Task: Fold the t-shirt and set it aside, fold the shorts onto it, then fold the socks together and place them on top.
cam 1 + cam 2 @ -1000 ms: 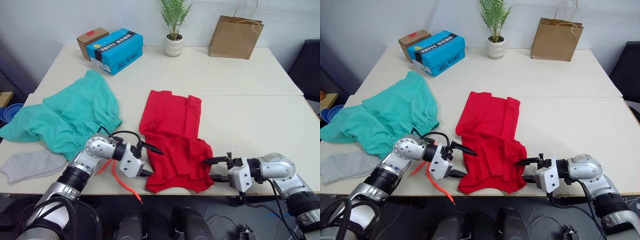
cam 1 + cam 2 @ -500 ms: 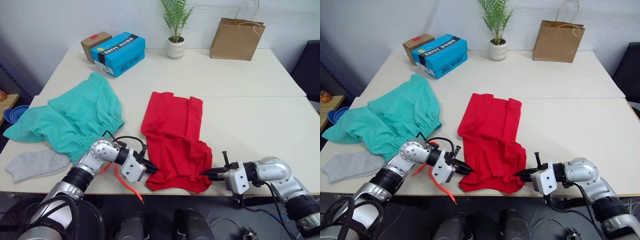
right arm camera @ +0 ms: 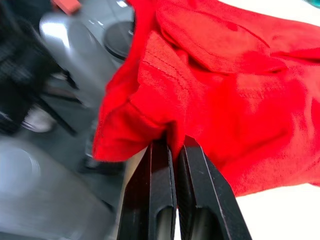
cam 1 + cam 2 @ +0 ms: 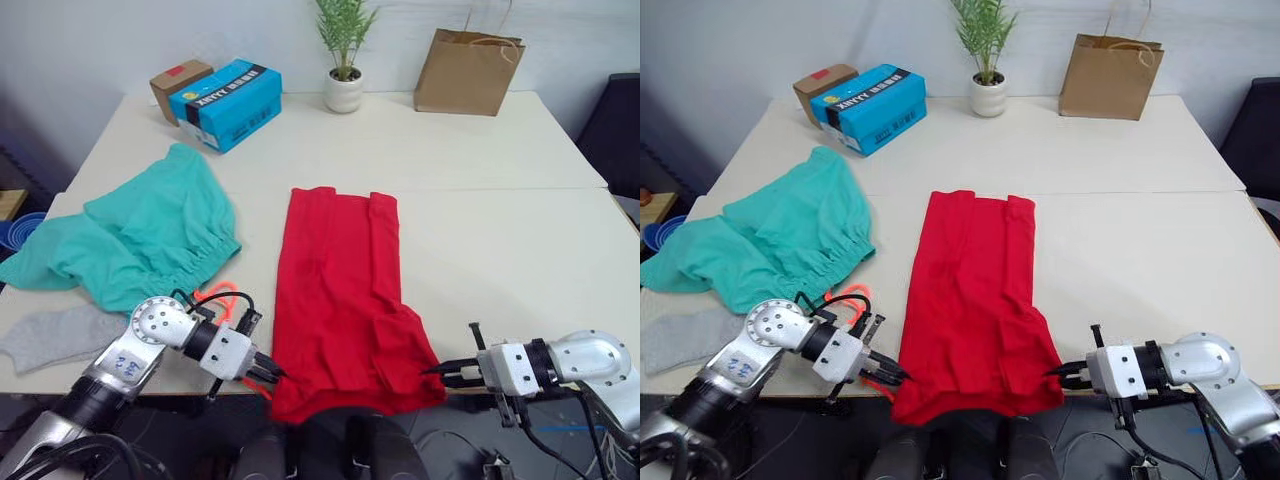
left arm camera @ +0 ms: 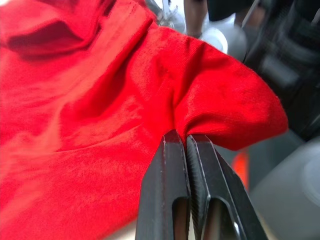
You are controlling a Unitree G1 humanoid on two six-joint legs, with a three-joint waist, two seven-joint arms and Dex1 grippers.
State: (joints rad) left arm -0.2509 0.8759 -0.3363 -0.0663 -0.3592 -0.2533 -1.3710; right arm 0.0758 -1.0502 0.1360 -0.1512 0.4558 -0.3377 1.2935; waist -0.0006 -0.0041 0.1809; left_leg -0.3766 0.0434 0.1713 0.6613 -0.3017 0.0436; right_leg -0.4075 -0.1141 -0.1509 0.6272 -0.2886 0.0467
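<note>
Left eye view looks down on a white desk (image 4: 480,150) where a red t-shirt (image 4: 340,290) lies stretched lengthwise in the middle, its far edge flat and its near hem hanging just over the desk's front edge. Teal-green shorts (image 4: 140,235) sprawl on the robot's left, close beside the t-shirt but not touching it, their orange drawstring (image 4: 215,297) curling out near the left arm. A grey sock (image 4: 50,335) lies at the near left corner, just in front of the shorts. Along the far side stand a blue box (image 4: 225,102) touching a smaller brown box (image 4: 175,85), a potted plant (image 4: 343,55) and a brown paper bag (image 4: 468,70), all well apart from the clothes. A dark chair (image 4: 620,130) sits off the desk's right end. Nothing lies on the t-shirt or between it and either arm.

Both arms reach in low at the desk's front edge, pointing toward each other. The left gripper (image 4: 268,372) pinches the t-shirt's near left corner; in the left wrist view its fingers (image 5: 170,200) are pressed together on a bunched fold of red cloth. The right gripper (image 4: 437,371) pinches the near right corner, and the right wrist view shows its fingers (image 3: 155,200) clamped narrowly on the hem.
</note>
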